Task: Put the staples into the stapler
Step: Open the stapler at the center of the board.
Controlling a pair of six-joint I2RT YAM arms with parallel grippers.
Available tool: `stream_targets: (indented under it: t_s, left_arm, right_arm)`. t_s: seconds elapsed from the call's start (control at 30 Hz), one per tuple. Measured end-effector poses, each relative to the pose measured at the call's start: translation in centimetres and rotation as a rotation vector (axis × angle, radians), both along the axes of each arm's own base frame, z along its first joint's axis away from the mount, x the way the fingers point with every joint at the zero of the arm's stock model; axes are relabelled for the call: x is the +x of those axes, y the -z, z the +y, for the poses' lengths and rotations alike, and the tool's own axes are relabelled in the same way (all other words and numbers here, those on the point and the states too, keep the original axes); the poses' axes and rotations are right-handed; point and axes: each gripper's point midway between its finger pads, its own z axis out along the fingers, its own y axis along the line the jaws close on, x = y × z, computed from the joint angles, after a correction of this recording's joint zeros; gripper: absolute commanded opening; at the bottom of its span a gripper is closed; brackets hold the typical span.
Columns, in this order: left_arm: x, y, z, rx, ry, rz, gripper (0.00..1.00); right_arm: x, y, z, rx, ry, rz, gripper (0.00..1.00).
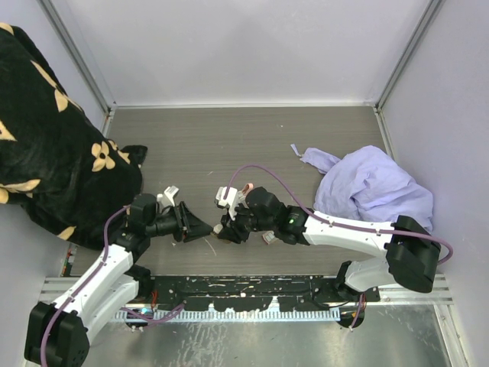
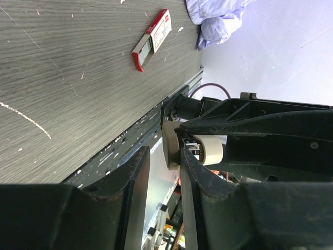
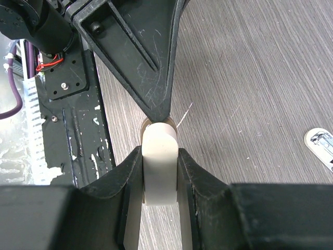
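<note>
The staples (image 2: 152, 39), a small red-and-white box, lie flat on the dark wood table beyond my left gripper, toward the purple cloth. The beige stapler (image 3: 158, 172) is off the table, with my right gripper (image 3: 158, 151) shut on its sides. My left gripper (image 2: 164, 151) meets the stapler's (image 2: 210, 151) far end tip to tip. One of its fingers lies against the beige end piece, and a gap shows at the other finger, so its jaws stand partly open. From above, both grippers (image 1: 202, 226) (image 1: 228, 228) meet near the table's front middle.
A crumpled purple cloth (image 1: 374, 187) lies at the right. A black floral fabric (image 1: 53, 145) covers the left side. The black mounting rail (image 1: 244, 290) runs along the near edge. A small white printed piece (image 3: 320, 147) lies on the table at the right wrist view's edge.
</note>
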Motion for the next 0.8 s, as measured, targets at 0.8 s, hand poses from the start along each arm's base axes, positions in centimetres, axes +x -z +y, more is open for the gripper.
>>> stream_targets:
  t_s: [0.8]
  left_arm:
    - [-0.53,-0.34,-0.47,-0.036,0.051,0.021,0.09]
  right_arm:
    - [-0.2,-0.01,0.04,0.002,-0.01,0.005,0.01]
